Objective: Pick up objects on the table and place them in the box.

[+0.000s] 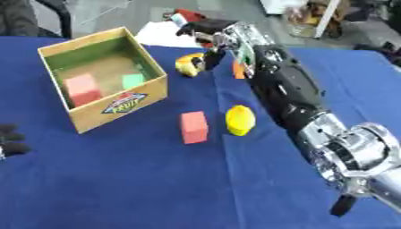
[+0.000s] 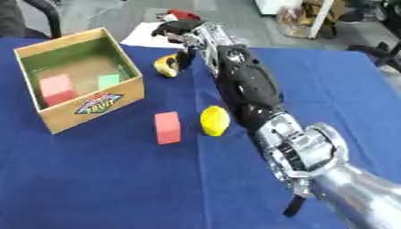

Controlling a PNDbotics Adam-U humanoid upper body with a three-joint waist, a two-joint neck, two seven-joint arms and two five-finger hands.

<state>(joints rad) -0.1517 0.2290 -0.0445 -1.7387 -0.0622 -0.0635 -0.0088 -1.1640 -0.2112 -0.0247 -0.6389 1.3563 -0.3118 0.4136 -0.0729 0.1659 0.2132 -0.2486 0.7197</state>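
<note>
Left eye view: cardboard box (image 1: 117,105) stood at the left of the blue surface (image 1: 156,188), holding a pink block (image 1: 82,88) and a green block (image 1: 132,80). A red block (image 1: 194,127) and a yellow object (image 1: 240,120) lay near each other in front of the box. Left hand (image 1: 11,139) showed at the left edge; whether spread or curled could not be told.

Right eye view: right hand (image 2: 177,30) reached over the far edge, fingers open, just beside a yellow object (image 2: 165,65); any contact unclear.
</note>
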